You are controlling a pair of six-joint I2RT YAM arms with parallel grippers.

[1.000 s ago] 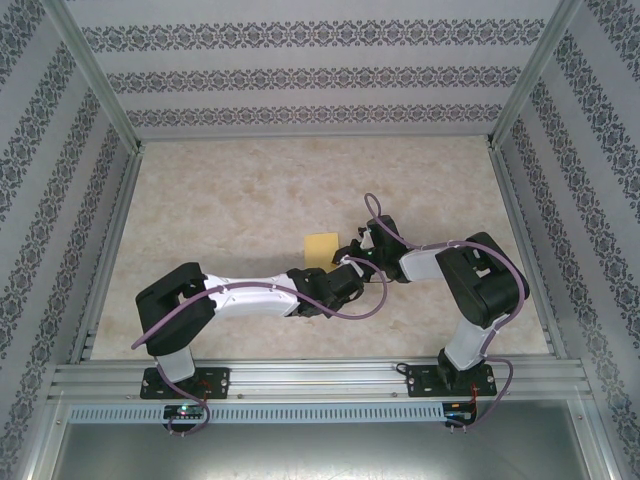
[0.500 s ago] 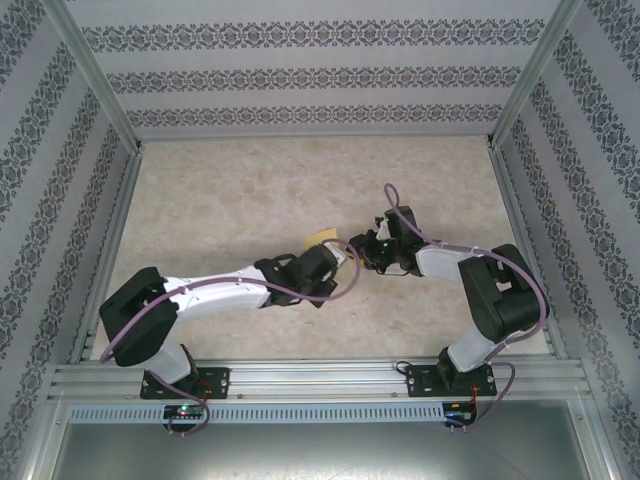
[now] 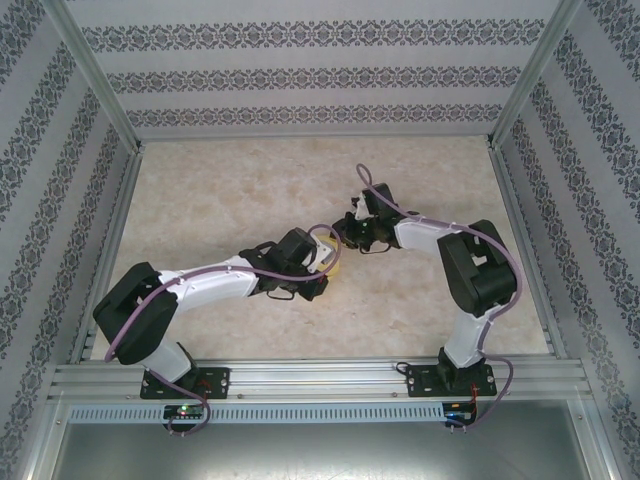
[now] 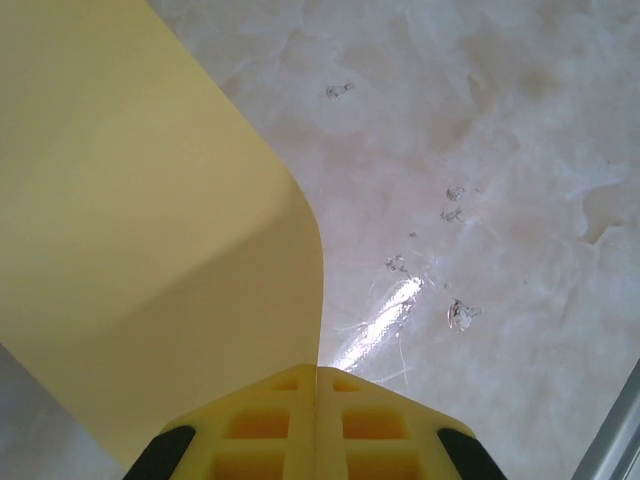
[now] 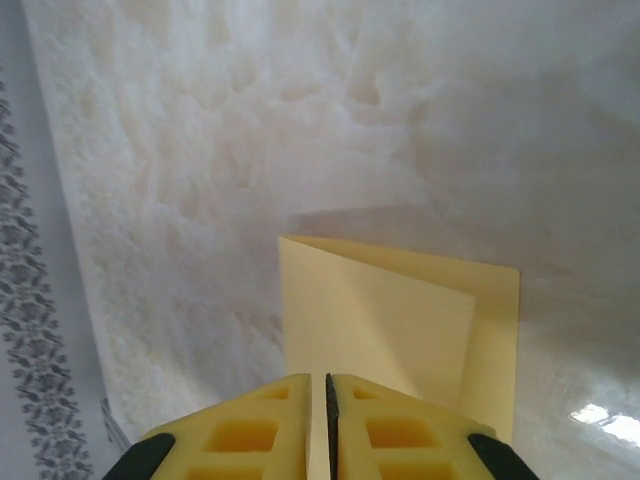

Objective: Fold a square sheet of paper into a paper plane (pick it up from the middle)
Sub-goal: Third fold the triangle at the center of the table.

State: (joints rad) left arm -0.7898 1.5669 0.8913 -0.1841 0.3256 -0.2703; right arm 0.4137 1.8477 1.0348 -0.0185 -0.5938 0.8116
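While a second earlier it lay flat, thin yellow-orange square sheet of paper [image 4: 130,250] now raised and bent above centre of marbled beige tabletop [image 3: 230,190]. Left gripper [image 4: 316,388] clamped shut on one edge; right gripper [image 5: 328,390] nearly closed but empty. Pickup judged done; first fold under way.

the sheet of paper [image 5: 400,320] hangs from the left pincer [image 4: 316,385] only.
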